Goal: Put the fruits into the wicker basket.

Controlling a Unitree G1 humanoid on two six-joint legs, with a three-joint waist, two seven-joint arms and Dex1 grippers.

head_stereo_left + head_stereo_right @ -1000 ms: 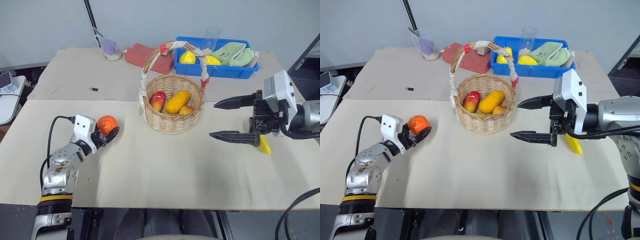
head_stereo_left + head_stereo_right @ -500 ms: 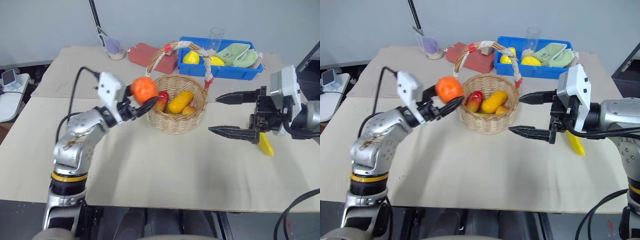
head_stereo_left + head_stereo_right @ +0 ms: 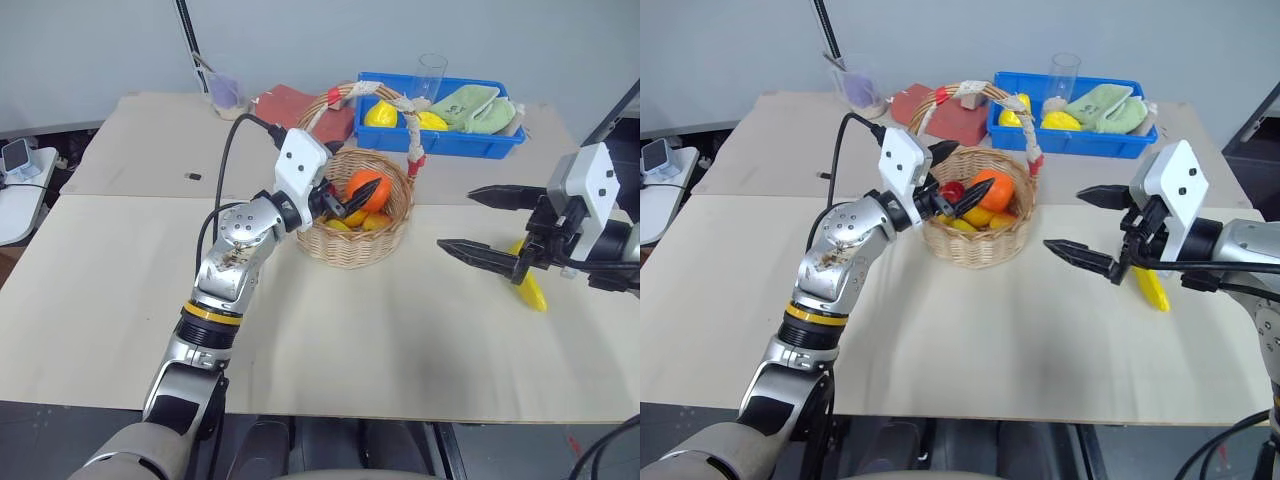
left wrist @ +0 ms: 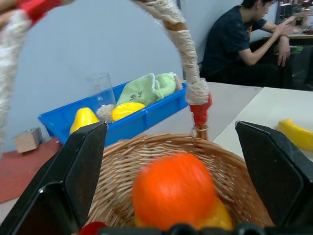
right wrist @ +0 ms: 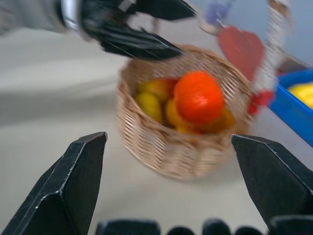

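Tan wicker basket (image 3: 355, 225) is my landmark: round, coarsely woven, its tall arched handle wrapped in white cloth and red tape. My left gripper (image 3: 345, 200), which a second ago clutched the orange out to the basket's left, now sits at the near-left rim with fingers spread, and the orange (image 3: 367, 189) lies inside atop the other fruit, smooth and glossy. I judge that half done. My right gripper (image 3: 480, 225), right of the basket, is spread wide and empty. Just beneath it lies the banana (image 3: 527, 288), curved, yellow, slick, on the pale table (image 3: 300, 330), not yet picked.
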